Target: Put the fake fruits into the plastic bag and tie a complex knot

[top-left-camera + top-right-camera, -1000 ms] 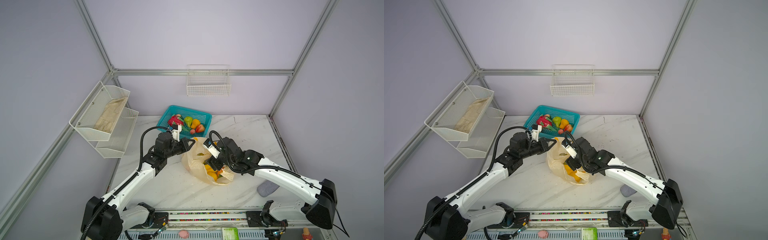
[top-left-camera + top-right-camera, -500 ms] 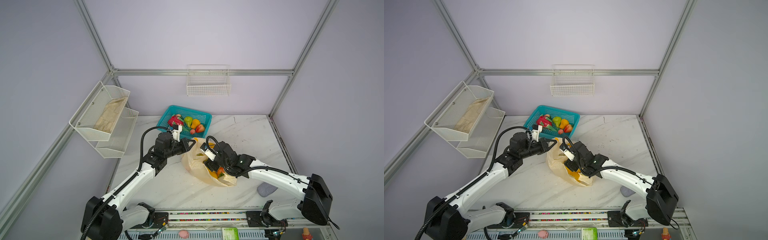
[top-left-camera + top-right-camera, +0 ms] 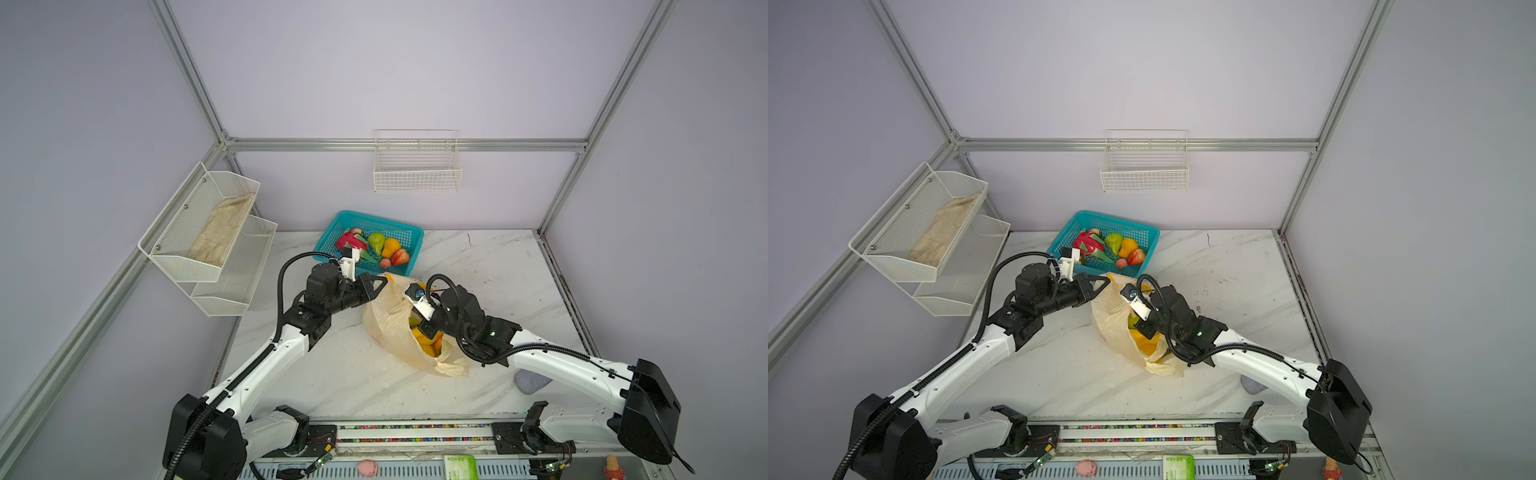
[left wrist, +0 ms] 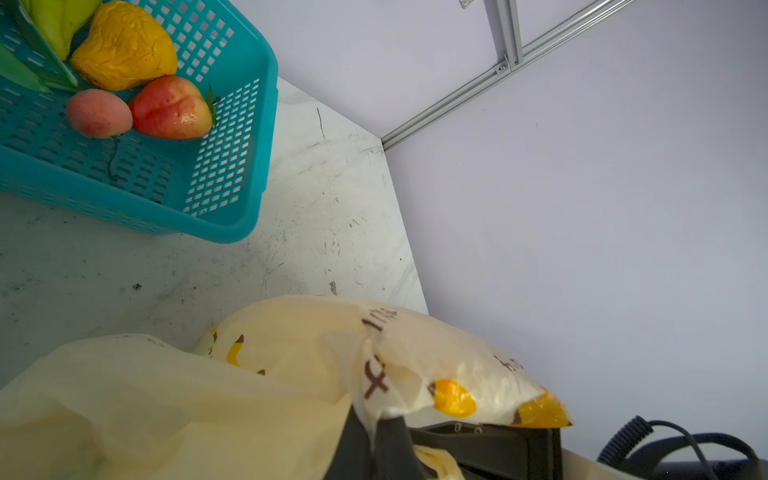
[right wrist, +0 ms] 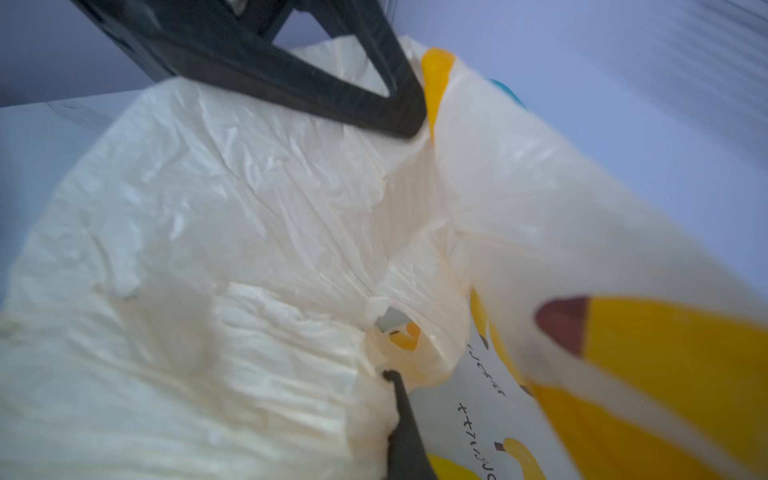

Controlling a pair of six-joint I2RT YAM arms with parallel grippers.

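- My left jaws pinch the bag [image 3: 386, 320] top.
- My right jaws press together on the bag film inside.
- Fruits [image 3: 390, 247] sit in the basket [image 3: 380, 222].

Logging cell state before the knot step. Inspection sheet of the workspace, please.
Surface: marble tabletop, scuffed, with dark marks.
Job's things: plastic bag open, yellow fruit inside; dragon fruit, green pear, orange pear and strawberry in the teal basket; no knot tied.
Clutter: grey object under the right arm.
Grippers: left gripper shut on the bag's rim; right gripper shut inside the bag, grip unclear.
Cables: black hose arches over the left arm; no snag seen.
Surroundings: wall rack holding a cloth; wire basket on the back wall.
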